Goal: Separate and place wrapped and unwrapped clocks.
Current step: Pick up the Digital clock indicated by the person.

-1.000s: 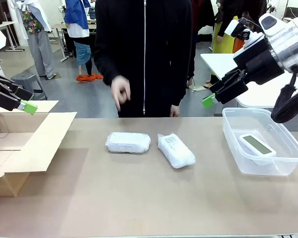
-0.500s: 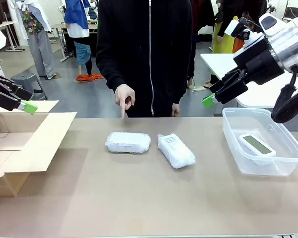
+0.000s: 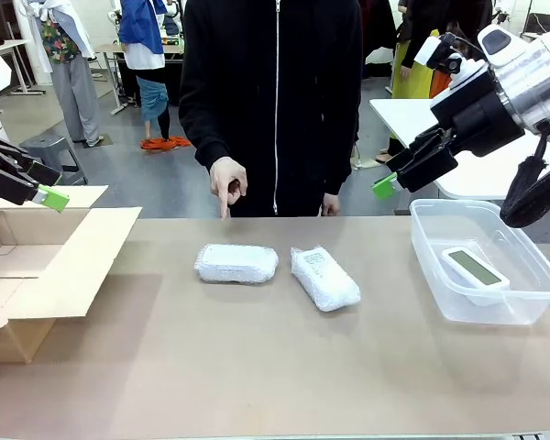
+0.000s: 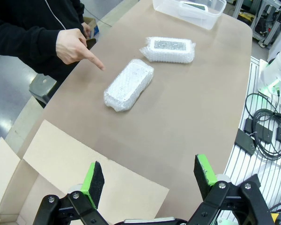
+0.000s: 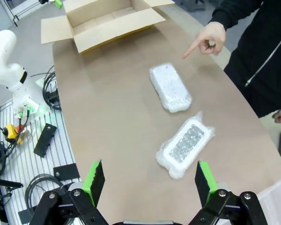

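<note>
- Left wrist view: my left gripper (image 4: 148, 177) has its jaws spread wide with nothing between them. It hangs over a flap of the cardboard box (image 4: 61, 159) at the left end of the table (image 4: 187, 117).
- My right gripper (image 5: 149, 180) is just as wide apart and empty, held high near the table's right end.
- Two wrapped clocks lie side by side mid-table, toward the far edge, with a gap between them. The first wrapped clock (image 3: 236, 263) is nearer the box, and the second wrapped clock (image 3: 324, 278) is nearer the clear tub (image 3: 458, 312).
- The bare clock (image 3: 474, 268) lies screen up inside that tub at the right end.
- The person's hand (image 3: 227, 179) points one finger down at the far edge, just behind the first wrapped clock, not touching it.
</note>
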Robot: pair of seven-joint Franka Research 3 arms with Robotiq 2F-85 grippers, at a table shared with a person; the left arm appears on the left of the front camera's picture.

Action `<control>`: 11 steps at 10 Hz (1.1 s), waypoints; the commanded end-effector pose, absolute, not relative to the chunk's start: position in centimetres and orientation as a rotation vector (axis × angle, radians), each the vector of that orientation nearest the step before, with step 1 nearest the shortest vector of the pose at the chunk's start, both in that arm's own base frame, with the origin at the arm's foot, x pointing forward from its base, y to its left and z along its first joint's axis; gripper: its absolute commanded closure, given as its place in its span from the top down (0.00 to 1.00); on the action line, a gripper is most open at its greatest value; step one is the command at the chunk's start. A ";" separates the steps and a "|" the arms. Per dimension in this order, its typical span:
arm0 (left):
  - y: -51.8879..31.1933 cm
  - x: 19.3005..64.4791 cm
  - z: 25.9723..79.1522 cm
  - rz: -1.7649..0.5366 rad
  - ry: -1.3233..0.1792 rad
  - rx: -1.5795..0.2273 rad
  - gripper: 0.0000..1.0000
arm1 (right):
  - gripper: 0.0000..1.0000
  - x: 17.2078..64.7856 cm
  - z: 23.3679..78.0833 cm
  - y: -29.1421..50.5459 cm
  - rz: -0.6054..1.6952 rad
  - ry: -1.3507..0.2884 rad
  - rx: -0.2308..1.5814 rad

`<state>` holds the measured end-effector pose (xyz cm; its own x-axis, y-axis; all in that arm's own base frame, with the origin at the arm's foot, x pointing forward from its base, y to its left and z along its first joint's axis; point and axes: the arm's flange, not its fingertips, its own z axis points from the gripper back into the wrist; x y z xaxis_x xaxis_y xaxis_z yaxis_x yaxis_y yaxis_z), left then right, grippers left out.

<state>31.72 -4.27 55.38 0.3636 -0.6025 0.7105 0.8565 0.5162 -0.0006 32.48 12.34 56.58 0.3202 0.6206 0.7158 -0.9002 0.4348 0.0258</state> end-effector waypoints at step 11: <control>-16.5 41.7 54.5 -1.522 -0.429 -0.367 1.00 | 1.00 32.6 56.6 12.3 1.050 -0.700 0.485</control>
